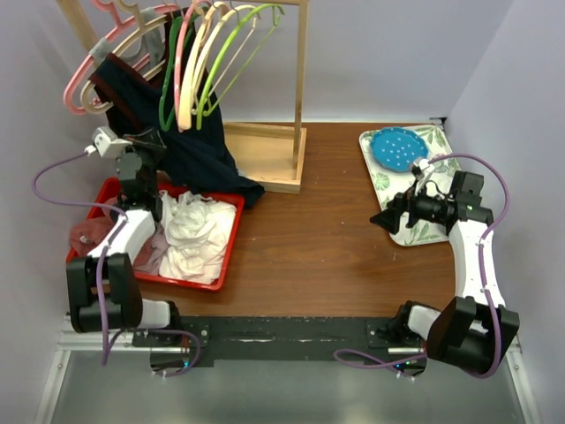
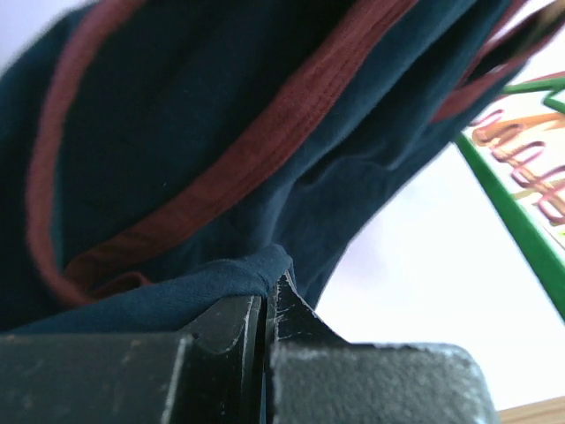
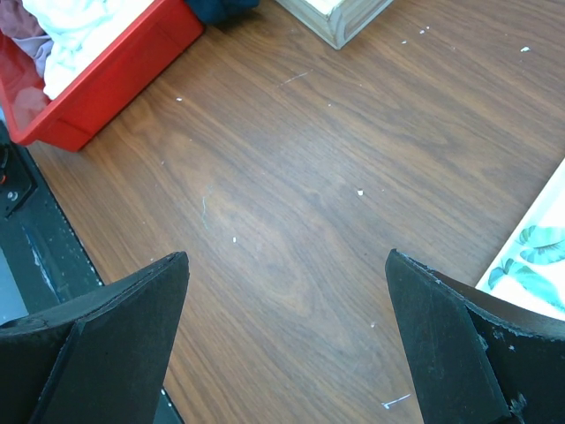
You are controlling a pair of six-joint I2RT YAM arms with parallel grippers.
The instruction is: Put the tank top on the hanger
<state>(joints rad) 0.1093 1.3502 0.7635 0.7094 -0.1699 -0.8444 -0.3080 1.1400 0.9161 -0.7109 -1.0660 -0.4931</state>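
The navy tank top [image 1: 190, 146] with dark red trim hangs at the left end of the rack and drapes down to the table beside the red bin. Its upper part lies over the tan hanger [image 1: 86, 99], whose rounded end shows to the left of the fabric. My left gripper [image 1: 150, 146] is raised against the garment. In the left wrist view, the left gripper [image 2: 267, 287] is shut on a fold of the tank top [image 2: 221, 132]. My right gripper [image 1: 388, 219] is open and empty over bare table; the right wrist view shows it [image 3: 287, 291] with the jaws wide apart.
A red bin [image 1: 228, 256] holds white garments [image 1: 194, 234]. A wooden rack post [image 1: 301, 79] stands on its base [image 1: 265, 159], with pink [image 1: 84, 62], pale yellow [image 1: 187, 97] and green hangers [image 1: 216, 84]. A leaf-print tray [image 1: 381, 181] with a blue plate [image 1: 397, 148] is at the right.
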